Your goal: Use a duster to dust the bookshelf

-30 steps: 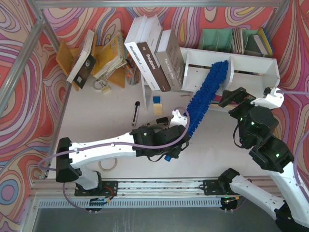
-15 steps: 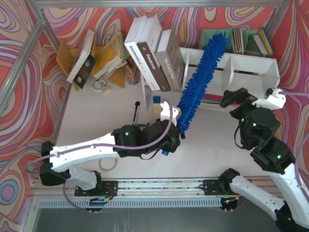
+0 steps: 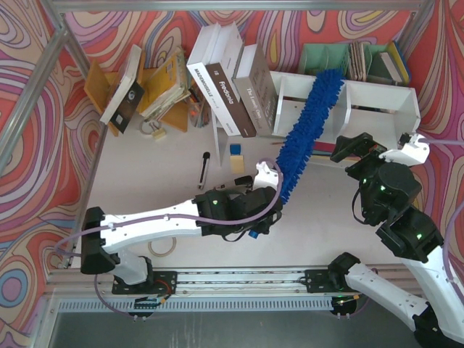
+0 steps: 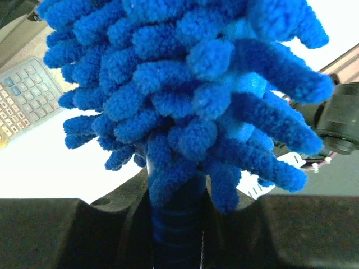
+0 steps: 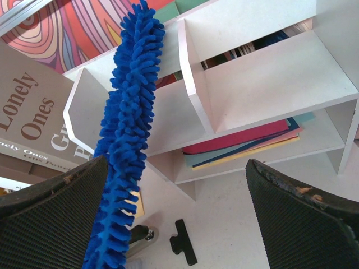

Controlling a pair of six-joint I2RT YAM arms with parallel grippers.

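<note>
The bright blue duster (image 3: 304, 130) slants up from my left gripper (image 3: 272, 185) across the front of the white bookshelf (image 3: 377, 98), its tip at the top edge beside the centre divider. The left wrist view is filled by the duster's fluffy head (image 4: 190, 84), and my left gripper (image 4: 176, 224) is shut on its ribbed blue handle. My right gripper (image 3: 377, 148) hangs open in front of the shelf's right compartment, holding nothing. In the right wrist view the duster (image 5: 126, 129) lies over the left compartment of the bookshelf (image 5: 263, 84), next to the left finger of my right gripper (image 5: 176, 213).
Large books (image 3: 232, 80) lean against the shelf's left end. Behind it stands a teal organiser (image 3: 330, 58), and at the back left an orange rack (image 3: 156, 87). A pen (image 3: 204, 170), a small block (image 3: 236, 156) and a tape roll (image 3: 161, 246) lie on the table. Flat folders (image 5: 241, 147) lie under the shelf, a black clip (image 5: 184, 249) in front.
The left arm swung the duster up and left, its tip rising past the shelf's top, then came back right and lowered it partway. The right arm has not moved.
</note>
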